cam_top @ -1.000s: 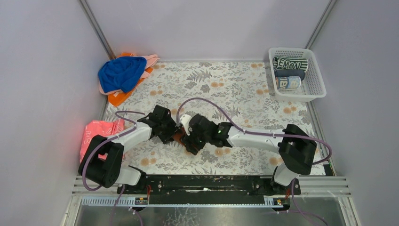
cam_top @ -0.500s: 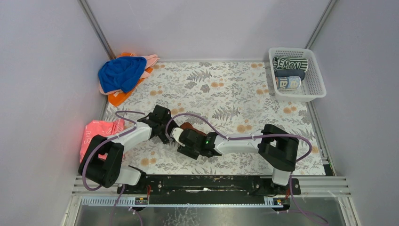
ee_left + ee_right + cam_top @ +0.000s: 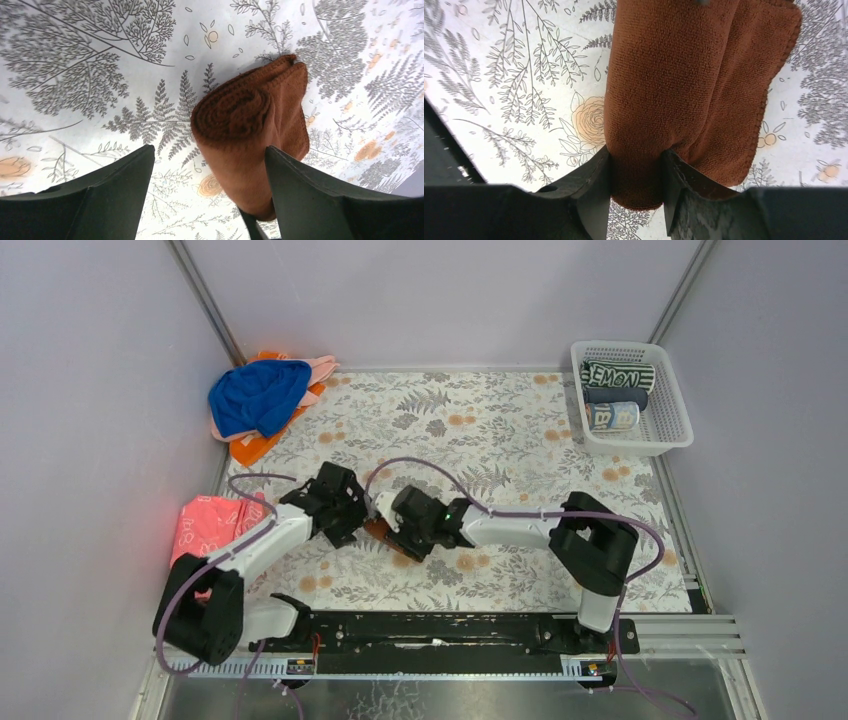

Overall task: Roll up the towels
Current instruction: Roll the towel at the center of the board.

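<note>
A brown towel [image 3: 384, 531] lies rolled on the fern-print table between my two grippers. In the left wrist view the roll's spiral end [image 3: 235, 112] faces the camera. My left gripper [image 3: 209, 151] is open, its jaws wide on either side of the roll. My right gripper [image 3: 636, 152] is shut on the other end of the brown towel [image 3: 664, 85], its fingers pinching the roll, with a loose flap lying to the right. A pile of unrolled towels, royal blue [image 3: 258, 395] over orange [image 3: 252, 447] and pale pink [image 3: 322, 367], sits at the far left corner.
A white lattice basket [image 3: 632, 446] at the far right holds three rolled towels: striped green-white [image 3: 618, 375], dark grey [image 3: 615, 395], letter-printed [image 3: 612, 417]. A reddish-pink flat item [image 3: 205, 522] lies by the left arm. Grey walls enclose the table.
My left gripper has opened and let go of the roll. My right gripper has come down and closed on the roll's end.
</note>
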`<action>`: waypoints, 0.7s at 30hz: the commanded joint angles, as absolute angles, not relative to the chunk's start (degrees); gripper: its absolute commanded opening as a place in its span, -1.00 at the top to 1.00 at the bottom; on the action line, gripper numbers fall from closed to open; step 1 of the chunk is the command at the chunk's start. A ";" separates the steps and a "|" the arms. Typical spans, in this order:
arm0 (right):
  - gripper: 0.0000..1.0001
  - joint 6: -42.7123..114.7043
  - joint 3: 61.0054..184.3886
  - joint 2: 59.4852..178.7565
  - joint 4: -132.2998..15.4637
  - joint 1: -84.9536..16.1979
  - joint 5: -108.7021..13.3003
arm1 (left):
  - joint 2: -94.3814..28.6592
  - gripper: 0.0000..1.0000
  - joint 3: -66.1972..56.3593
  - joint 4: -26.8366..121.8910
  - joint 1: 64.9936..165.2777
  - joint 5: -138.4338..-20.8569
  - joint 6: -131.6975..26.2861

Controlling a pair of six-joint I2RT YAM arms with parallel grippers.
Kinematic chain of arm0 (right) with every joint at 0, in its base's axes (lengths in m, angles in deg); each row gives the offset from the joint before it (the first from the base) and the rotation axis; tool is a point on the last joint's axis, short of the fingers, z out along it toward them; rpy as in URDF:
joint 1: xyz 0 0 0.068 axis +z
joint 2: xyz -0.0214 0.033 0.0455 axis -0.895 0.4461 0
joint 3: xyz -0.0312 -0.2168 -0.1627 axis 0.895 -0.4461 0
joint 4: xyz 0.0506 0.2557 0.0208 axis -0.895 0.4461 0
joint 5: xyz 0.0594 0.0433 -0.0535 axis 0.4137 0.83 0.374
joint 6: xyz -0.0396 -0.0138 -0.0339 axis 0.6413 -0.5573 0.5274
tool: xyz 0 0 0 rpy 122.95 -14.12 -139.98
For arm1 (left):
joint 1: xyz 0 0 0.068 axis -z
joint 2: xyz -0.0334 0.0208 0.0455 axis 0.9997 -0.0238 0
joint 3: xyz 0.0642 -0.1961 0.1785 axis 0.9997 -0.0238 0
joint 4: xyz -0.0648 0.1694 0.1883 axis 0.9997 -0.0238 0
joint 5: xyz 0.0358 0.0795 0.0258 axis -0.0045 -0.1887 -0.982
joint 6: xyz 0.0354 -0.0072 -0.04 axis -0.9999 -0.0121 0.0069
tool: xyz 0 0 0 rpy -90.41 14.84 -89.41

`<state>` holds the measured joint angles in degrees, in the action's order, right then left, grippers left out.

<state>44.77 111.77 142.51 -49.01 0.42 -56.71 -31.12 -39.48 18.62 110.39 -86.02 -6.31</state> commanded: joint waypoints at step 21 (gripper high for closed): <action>0.43 17.92 105.51 158.31 -66.03 -22.55 7.54 | -30.31 -0.60 -39.85 23.49 110.95 -82.19 -5.39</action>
<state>22.98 107.20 153.43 -67.50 -22.05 3.07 -28.24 -39.77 18.18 110.53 -83.04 -5.83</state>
